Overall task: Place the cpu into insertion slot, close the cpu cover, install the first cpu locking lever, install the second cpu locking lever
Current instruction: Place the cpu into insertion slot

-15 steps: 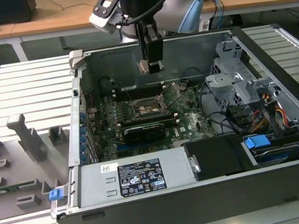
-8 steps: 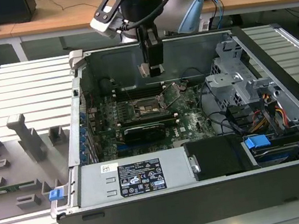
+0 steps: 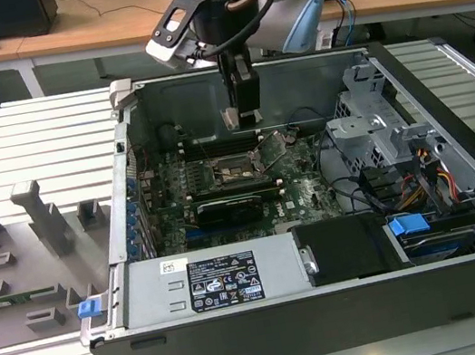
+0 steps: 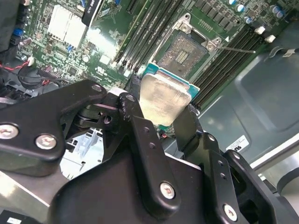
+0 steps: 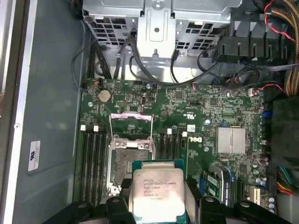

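Slatted bench [image 3: 27, 132], open computer case [image 3: 334, 307]; gripper [image 5: 161, 207] clamps cpu [image 5: 158, 193] by edges, flat for seating, 12 o'clock of insertion slot [image 3: 236, 168], exterior view; raised cpu cover [image 5: 131, 115] leaves slot free.

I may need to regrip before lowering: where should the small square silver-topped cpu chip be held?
Grip two opposite thin edges, approaching from its metal-top side. The small square silver-topped cpu chip is flat, so only its edges offer purchase; the black gripper holds it this way in both wrist views.
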`<state>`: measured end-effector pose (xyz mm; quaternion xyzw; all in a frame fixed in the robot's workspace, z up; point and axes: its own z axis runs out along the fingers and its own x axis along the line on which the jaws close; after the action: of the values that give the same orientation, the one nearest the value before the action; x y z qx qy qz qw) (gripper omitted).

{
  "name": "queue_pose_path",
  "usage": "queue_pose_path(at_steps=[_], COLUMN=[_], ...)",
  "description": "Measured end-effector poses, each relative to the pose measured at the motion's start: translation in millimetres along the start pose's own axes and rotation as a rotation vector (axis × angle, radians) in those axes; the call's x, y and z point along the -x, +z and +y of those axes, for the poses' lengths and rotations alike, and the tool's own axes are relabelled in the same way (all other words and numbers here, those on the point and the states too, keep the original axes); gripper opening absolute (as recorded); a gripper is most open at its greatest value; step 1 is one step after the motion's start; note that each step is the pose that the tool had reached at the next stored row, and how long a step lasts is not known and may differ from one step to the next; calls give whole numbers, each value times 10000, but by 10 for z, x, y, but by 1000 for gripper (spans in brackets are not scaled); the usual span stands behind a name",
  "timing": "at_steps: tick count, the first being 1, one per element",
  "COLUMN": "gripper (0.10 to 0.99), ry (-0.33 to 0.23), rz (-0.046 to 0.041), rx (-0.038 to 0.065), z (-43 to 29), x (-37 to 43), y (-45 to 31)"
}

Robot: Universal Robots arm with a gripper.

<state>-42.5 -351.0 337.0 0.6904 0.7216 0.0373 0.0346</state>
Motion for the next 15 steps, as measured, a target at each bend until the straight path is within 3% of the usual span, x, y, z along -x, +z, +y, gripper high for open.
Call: queue_pose_path(at_steps=[15], gripper=[529], ry=[137], rz=[-12], rx=[2], z=[-12], x=[0], y=[101])
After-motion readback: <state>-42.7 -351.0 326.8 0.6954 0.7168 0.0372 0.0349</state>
